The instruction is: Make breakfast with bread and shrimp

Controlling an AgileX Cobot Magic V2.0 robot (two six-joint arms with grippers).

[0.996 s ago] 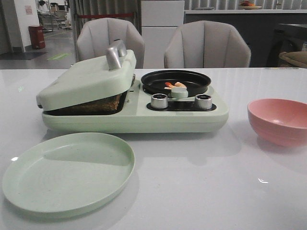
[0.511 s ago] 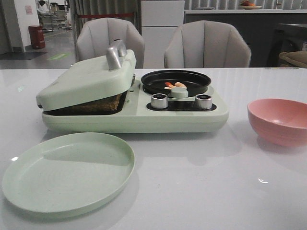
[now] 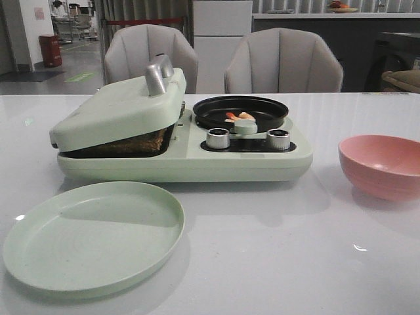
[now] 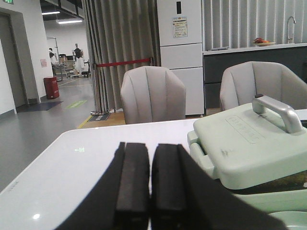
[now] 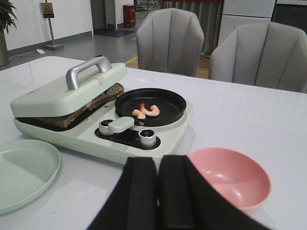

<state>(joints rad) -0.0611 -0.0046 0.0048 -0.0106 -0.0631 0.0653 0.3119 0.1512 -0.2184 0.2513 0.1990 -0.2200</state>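
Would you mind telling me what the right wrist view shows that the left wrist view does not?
Only the right wrist view shows the shrimp in the black pan, the two knobs, the pink bowl and the right hand, shut. Only the left wrist view shows the left hand, shut. Both show the cooker lid with its metal handle, bread under it, and two chairs.
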